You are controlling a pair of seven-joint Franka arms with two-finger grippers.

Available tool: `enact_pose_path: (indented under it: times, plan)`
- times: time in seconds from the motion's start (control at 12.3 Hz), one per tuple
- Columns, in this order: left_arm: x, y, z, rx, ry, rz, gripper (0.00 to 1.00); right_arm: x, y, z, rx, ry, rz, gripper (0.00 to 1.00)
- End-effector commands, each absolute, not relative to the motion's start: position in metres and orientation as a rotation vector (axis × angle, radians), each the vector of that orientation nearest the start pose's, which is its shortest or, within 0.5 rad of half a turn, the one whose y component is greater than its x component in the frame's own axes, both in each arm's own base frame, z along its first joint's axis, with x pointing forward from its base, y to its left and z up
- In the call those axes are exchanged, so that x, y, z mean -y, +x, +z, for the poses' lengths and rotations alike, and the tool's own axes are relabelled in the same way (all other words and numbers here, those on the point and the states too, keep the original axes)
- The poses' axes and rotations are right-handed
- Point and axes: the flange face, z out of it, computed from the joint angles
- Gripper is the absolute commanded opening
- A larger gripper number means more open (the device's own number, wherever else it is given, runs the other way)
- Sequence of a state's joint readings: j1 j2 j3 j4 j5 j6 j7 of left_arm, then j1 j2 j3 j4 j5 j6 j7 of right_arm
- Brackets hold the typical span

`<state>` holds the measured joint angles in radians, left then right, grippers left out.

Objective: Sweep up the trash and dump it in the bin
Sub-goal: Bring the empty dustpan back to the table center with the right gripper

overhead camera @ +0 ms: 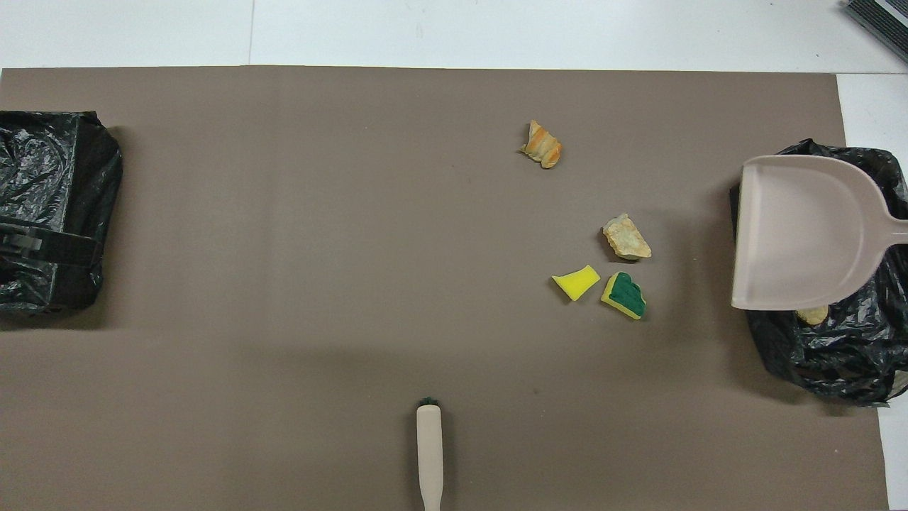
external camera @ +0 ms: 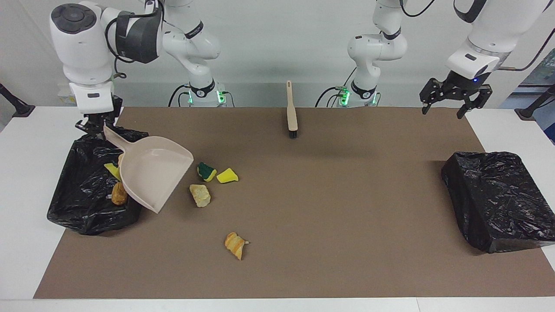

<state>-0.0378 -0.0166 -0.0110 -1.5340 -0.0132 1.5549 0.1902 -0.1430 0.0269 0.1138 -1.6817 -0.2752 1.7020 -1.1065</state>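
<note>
At upper left, my right gripper clamps the dustpan handle; left gripper, upper right, hangs spread.

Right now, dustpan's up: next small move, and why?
Probably lower the dustpan onto the mat beside the green-topped sponge. The right end effector holds its handle, the pan looks empty, and four scraps lie loose, with the brush unheld.
</note>
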Motion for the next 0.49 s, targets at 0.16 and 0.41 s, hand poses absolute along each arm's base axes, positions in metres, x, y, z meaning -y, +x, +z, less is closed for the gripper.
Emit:
enact_pose_path:
  times: [0.16,0.41]
  plan:
    - [0.023,0.546,0.656,-0.363,-3.142,-0.025,1.00,-0.045,0.590,0.528,1.434,-2.942,0.106,0.00]
    - [0.020,0.544,0.655,-0.325,-3.147,-0.007,1.00,-0.105,0.604,0.483,1.144,-2.954,0.060,0.00]
